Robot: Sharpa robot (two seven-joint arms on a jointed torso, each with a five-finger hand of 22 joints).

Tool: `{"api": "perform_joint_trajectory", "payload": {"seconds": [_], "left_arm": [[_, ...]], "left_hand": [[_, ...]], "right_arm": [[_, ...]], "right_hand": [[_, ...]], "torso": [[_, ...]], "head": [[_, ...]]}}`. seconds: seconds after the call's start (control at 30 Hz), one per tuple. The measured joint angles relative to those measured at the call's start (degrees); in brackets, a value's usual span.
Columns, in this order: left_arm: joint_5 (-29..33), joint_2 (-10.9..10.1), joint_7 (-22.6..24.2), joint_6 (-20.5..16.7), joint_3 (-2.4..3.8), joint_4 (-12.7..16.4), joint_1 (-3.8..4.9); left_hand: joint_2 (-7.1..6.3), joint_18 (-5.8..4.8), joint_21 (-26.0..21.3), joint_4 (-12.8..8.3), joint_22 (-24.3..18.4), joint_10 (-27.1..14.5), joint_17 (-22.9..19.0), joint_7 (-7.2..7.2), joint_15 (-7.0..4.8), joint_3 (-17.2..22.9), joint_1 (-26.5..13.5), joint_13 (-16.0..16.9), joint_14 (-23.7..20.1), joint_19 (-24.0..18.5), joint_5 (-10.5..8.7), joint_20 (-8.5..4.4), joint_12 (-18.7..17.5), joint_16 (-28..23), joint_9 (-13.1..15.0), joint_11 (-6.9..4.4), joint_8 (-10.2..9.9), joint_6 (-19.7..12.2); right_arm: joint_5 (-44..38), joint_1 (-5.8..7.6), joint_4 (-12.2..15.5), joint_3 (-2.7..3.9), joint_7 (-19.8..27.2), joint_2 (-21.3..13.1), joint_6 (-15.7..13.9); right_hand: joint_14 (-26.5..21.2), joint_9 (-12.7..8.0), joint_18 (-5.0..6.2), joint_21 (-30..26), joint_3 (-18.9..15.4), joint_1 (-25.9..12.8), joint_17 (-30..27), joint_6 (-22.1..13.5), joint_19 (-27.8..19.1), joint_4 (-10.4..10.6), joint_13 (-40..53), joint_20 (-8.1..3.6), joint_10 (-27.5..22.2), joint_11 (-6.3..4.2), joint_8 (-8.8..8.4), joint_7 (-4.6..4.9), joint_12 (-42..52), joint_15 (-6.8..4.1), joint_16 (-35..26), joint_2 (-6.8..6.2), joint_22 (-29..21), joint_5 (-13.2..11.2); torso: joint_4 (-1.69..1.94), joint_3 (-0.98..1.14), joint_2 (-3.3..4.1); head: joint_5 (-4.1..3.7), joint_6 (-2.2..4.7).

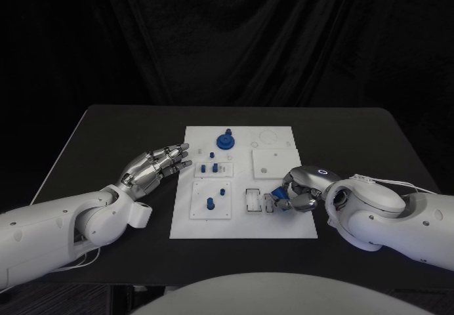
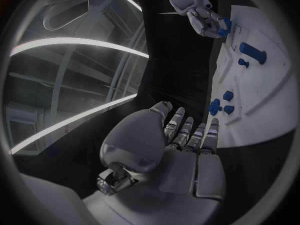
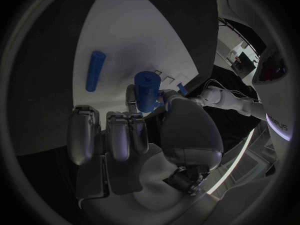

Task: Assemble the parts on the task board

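The black counter (image 1: pixel 104 131) carried the white task board (image 1: pixel 284 226). The left hand (image 1: pixel 151 169) lay beside the board, fingers straight and apart, holding nothing. The right hand (image 1: pixel 295 193) pinched a blue peg (image 3: pixel 147 90) over the board's near right part; a second blue rod (image 3: pixel 94 71) lay flat nearby.

1. My right hand (image 1: pixel 295 192) covers most of the blue cylinder (image 3: pixel 147 91) in the head view; its lower end is hidden behind my fingers (image 3: pixel 128 130).
2. The small blue parts (image 1: pixel 214 168) on the task board (image 1: pixel 284 223) are pegs and cylinders.
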Motion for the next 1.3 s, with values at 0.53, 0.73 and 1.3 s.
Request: {"api": "perform_joint_trajectory", "payload": {"seconds": [0.53, 0.73, 1.3], "left_arm": [[0.0, 0.07, -0.18, 0.03, 0.0, 0.06, -0.07], [0.0, 0.05, -0.25, 0.04, 0.0, 0.12, -0.07], [0.0, 0.25, -0.36, 0.07, 0.0, 0.02, -0.08]], "left_hand": [[0.0, 0.0, 0.0, 0.0, 0.01, 0.0, 0.0, 0.0, 0.0, 0.0, 0.0, 0.0, 0.0, 0.0, 0.0, 0.0, 0.0, 0.0, -0.01, -0.01, 0.0, 0.0], [0.0, 0.0, 0.0, 0.0, 0.01, 0.0, 0.0, 0.0, 0.0, 0.0, 0.0, 0.0, 0.0, 0.0, 0.0, 0.0, 0.0, 0.0, -0.01, -0.01, 0.0, 0.0], [0.0, 0.0, 0.0, 0.0, 0.01, 0.0, 0.0, 0.0, 0.0, 0.48, 0.0, 0.04, 0.0, 0.0, 0.0, 0.0, 0.0, 0.0, -0.01, -0.01, 0.0, 0.0]], "right_arm": [[5.95, 0.0, 0.37, 0.06, 2.86, 2.59, -3.6], [6.95, 0.0, -0.43, 0.06, 2.56, 3.88, -3.05], [7.93, 0.0, -2.79, 0.06, 1.18, 5.76, -1.37]], "right_hand": [[-0.31, 5.45, 0.0, 0.23, 1.81, -4.8, 0.0, 0.32, 0.2, 0.55, 0.04, -0.2, -0.3, -0.33, -0.3, -0.52, 0.0, -0.34, 0.0, 1.27, -0.01, -11.84], [-0.31, 5.87, 0.0, -0.09, 3.16, -5.55, 0.0, 0.6, 0.2, -0.34, 0.04, -0.2, -0.3, -0.33, -0.78, -0.8, 0.0, -0.34, 0.0, 1.85, -0.01, -16.29], [-0.31, 6.91, 0.0, -0.36, 1.86, -7.22, -0.01, 1.76, 0.2, 1.61, 0.03, -0.2, -0.29, -0.32, -2.67, -1.1, 0.0, -0.34, 0.0, 2.92, -0.03, -26.32]], "torso": [[0.07, 0.02, 0.01], [0.1, -0.07, 0.09], [0.17, -0.1, 0.07]], "head": [[-0.09, 0.0], [0.02, 0.0], [-0.08, 0.0]]}}
